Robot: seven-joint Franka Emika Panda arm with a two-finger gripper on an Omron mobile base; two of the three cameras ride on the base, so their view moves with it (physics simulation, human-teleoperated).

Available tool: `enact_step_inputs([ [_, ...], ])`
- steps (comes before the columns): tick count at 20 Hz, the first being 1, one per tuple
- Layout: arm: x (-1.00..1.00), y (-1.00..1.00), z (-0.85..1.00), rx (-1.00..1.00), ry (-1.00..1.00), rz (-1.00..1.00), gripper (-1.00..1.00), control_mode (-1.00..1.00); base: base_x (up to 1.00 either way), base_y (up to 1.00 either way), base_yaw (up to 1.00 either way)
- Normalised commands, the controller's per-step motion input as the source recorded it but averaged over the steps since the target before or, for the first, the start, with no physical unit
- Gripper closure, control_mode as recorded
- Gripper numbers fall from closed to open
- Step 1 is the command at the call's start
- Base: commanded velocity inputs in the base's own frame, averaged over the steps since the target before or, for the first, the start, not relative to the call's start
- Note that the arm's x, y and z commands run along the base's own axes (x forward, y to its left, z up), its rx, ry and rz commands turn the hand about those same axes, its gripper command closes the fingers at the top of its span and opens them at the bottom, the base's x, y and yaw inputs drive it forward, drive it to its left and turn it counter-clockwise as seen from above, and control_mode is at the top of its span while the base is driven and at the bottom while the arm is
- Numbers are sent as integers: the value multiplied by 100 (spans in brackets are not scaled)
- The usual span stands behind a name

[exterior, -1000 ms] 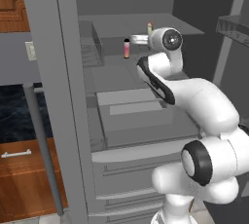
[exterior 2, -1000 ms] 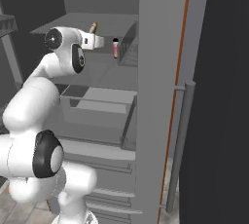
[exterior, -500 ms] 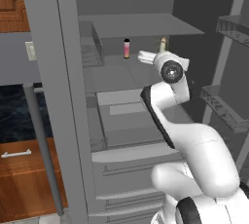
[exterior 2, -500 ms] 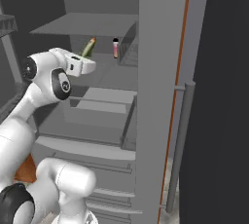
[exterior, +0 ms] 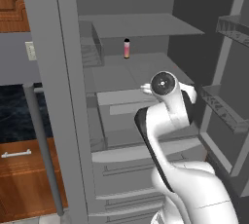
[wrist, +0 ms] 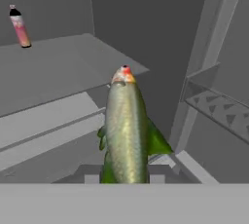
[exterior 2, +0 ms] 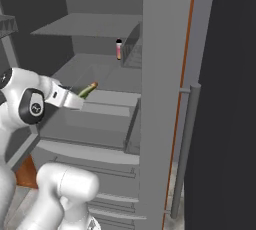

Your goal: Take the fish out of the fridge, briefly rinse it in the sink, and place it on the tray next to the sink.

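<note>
White arm's end effector [exterior 2: 82, 94] clenched on slender olive-green fish [wrist: 125, 125], held lengthwise, snout outward, clear above grey drawer front of open tall grey fridge [exterior: 68, 96]. Grip near tail presumably eases carrying toward sink. Pink black-capped bottle [exterior: 126, 48] stands at shelf's rear edge.
</note>
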Motion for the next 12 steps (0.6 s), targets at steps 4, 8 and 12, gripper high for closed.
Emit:
enact_step_inputs([
  [4, -31, -1, -13, 3, 1, -6, 100, -100, 0, 0, 0],
  [8, -47, 0, -7, 2, 2, 0, 100, -100, 0, 0, 0],
  [12, -50, 0, -19, 9, 10, 2, 100, 100, -50, -2, 10],
])
